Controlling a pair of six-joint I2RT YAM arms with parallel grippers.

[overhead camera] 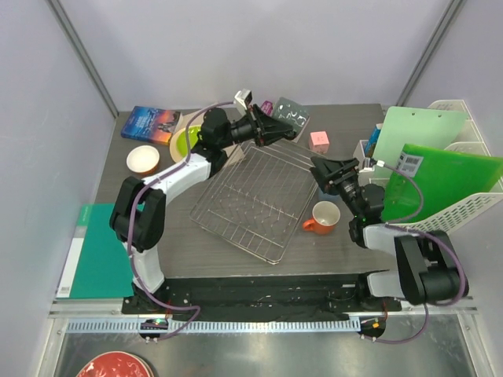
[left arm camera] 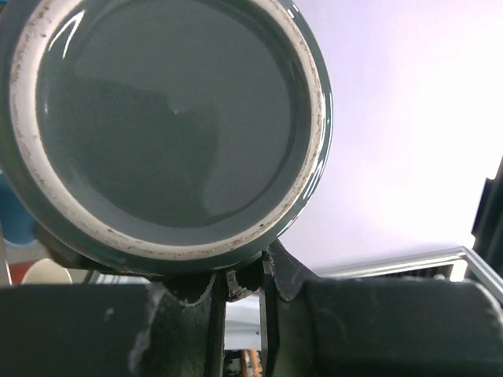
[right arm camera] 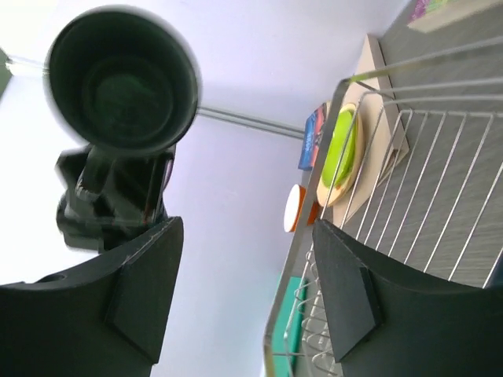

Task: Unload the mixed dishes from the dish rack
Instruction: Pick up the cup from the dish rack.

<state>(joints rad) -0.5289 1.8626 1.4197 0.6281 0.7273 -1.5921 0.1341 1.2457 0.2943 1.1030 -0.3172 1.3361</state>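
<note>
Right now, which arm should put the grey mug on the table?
Right. The left end effector is shut on the grey mug, held in the air; the right end effector is open and empty.

The dark grey mug (left arm camera: 173,126) hangs aloft, orange mug (overhead camera: 324,216) beside rack (overhead camera: 236,206).

Two mugs (overhead camera: 324,217), two plates (overhead camera: 187,140), two bowls (overhead camera: 143,159), one rack (overhead camera: 251,196).
</note>
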